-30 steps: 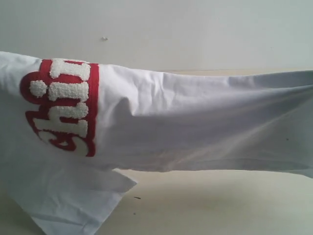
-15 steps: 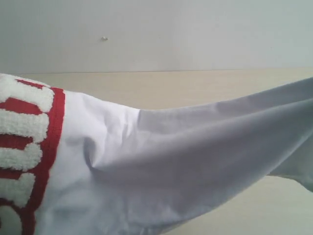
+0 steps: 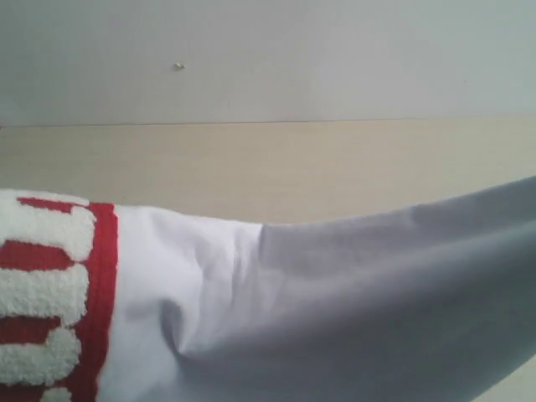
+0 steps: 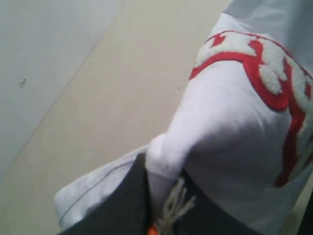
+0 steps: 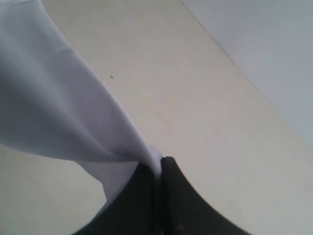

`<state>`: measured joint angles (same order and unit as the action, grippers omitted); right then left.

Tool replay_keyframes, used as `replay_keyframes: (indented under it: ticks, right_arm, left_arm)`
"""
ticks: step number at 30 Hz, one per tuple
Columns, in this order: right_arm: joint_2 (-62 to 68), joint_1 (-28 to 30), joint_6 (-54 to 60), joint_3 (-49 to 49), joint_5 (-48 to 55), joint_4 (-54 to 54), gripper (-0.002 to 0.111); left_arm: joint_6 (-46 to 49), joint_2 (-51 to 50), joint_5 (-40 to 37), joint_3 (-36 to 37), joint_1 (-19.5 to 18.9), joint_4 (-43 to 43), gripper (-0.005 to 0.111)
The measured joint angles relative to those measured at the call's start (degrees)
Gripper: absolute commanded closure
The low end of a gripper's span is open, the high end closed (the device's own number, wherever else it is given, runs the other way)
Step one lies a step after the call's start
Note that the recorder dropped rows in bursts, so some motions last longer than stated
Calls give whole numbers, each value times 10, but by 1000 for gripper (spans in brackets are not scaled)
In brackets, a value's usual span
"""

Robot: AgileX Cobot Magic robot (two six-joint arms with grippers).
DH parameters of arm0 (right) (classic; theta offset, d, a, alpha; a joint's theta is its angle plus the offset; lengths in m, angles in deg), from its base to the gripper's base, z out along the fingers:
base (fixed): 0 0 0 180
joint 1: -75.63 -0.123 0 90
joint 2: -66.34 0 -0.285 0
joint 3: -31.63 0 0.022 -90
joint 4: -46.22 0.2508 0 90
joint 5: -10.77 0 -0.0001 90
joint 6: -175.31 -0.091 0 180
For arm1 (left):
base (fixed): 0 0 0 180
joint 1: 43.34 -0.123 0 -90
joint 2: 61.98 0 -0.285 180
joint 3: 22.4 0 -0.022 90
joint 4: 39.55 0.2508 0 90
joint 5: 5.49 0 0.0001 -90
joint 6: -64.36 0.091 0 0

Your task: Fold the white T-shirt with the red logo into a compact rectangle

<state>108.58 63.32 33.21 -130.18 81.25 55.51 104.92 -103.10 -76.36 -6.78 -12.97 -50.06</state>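
The white T-shirt (image 3: 335,310) hangs stretched across the bottom of the exterior view, close to the camera, with the red logo (image 3: 50,301) at its left end. No gripper shows in that view. In the left wrist view my left gripper (image 4: 164,196) is shut on a bunched fold of the white T-shirt (image 4: 220,137), with the red logo (image 4: 274,73) curving over the cloth just beyond. In the right wrist view my right gripper (image 5: 157,171) is shut on a thin edge of the white T-shirt (image 5: 54,107), which fans away from the jaws above the table.
A pale wooden table (image 3: 276,167) runs behind and below the shirt. A plain light wall (image 3: 335,59) stands at its far edge.
The shirt has dropped lower in the exterior view and come nearer the camera. The logo has slid left and down, and more table shows above the cloth.
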Motion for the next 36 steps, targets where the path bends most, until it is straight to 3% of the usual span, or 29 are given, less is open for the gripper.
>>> replay_keyframes:
  ticks: [4, 12, 20, 30, 36]
  right_arm:
    - [-3, -18, -2, 49, 1, 0, 108]
    - [39, -30, 8, 132, 1, -73, 108]
    - [155, -30, -42, 155, -93, -183, 108]
    - [380, -30, -178, 155, -293, -348, 108]
    - [520, -30, -379, 155, -410, -528, 108]
  left_arm:
    - [-1, 1, 0, 35, 1, 11, 107]
    - [-1, -27, 21, 108, 2, 183, 107]
    - [-39, -144, 199, 174, -15, 269, 107]
    - [-86, -375, 422, 186, -112, 300, 107]
    - [-89, -505, 535, 187, -161, 304, 107]
